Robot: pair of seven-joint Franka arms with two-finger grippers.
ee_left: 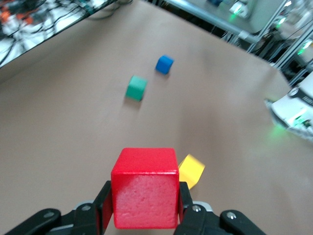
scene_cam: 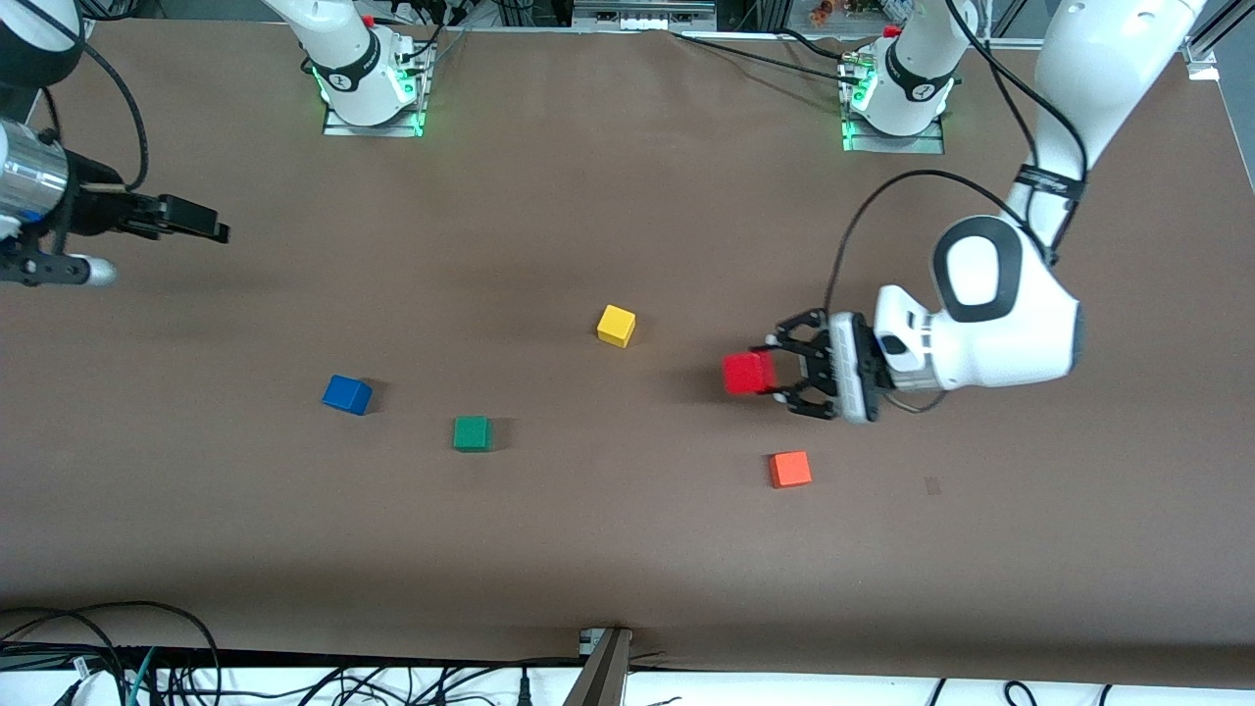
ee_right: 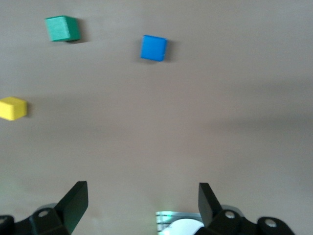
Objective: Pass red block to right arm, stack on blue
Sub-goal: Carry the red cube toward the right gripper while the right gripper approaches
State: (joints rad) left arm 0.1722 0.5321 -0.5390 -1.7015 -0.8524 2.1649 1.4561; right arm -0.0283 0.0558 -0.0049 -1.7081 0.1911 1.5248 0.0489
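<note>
**Matt blocks, glossy arms**

The small red cube block [ee_left: 145, 188] has a matt, finely pitted face, like painted wood or foam; the small blue cube [scene_cam: 346, 394], green cube [scene_cam: 472, 432], yellow cube [scene_cam: 616, 325] and orange-red cube [scene_cam: 789, 469] look equally matt and smooth; the brown table covering [scene_cam: 588, 549] is dull, like paper or felt; the white arm shells [scene_cam: 990, 314] shine as glossy plastic; the right wrist ring [scene_cam: 29, 181] is bright metal.

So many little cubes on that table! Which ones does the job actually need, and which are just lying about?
Part of the job:
- red block, held off the table by the left gripper
- blue block, where the red one gets stacked
- right gripper, open, waiting at the right arm's end of the table

Just lying about:
- yellow block
- green block
- orange block
</note>
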